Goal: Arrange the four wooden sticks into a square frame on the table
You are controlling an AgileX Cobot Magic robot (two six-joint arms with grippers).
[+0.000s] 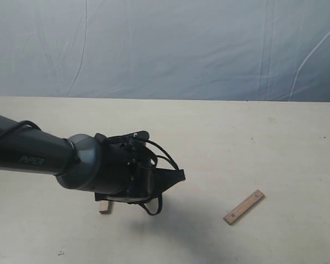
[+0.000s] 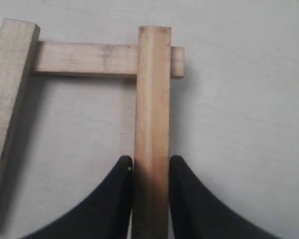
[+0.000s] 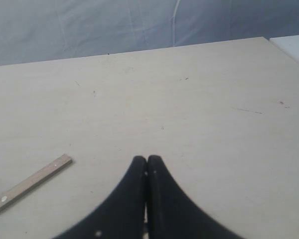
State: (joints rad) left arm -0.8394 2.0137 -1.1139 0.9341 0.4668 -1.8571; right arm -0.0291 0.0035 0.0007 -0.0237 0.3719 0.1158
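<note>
In the left wrist view my left gripper (image 2: 151, 167) is shut on a light-brown wooden stick (image 2: 152, 114). Its far end lies across a second stick (image 2: 87, 59), forming a corner. A third stick (image 2: 7, 94) crosses the second stick's other end, so three sides of the square frame show. In the exterior view my left arm (image 1: 93, 162) covers these, and only a wood end (image 1: 104, 207) peeks out beneath it. The fourth stick (image 1: 244, 207) (image 3: 31, 183) lies alone on the table (image 1: 236, 143) to the right. My right gripper (image 3: 147, 160) is shut and empty, apart from that stick.
A blue-grey wrinkled cloth (image 1: 170, 44) hangs behind the table's far edge. Black cables (image 1: 162, 157) loop around the left wrist. A white surface (image 3: 294, 45) shows past the table corner in the right wrist view.
</note>
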